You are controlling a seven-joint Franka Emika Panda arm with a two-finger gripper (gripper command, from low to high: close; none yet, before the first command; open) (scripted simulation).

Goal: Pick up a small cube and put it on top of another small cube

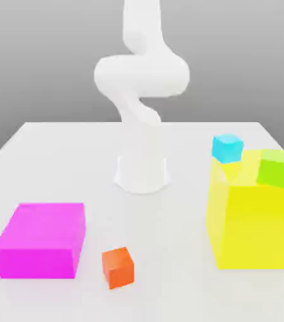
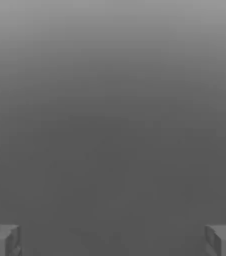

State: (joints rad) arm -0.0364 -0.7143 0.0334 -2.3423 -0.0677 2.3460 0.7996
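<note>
Small orange-red plain cube (image 1: 118, 267) sits free on white surface (image 1: 56, 144), just beside big magenta block (image 1: 41, 240), unobstructed for top grasp; tool (image 2: 113, 240) fingers spread wide, empty.

A small plain orange-red cube (image 1: 118, 267) sat flat on the white table (image 1: 56, 151). It lay near the front edge, just beside a large magenta block (image 1: 41, 240).

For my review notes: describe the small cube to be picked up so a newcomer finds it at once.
Start at the big magenta block at the exterior view's near left. Just to its right, on the white table, sits the small orange-red cube. The small cyan cube and lime-green cube are over at the yellow block.
</note>
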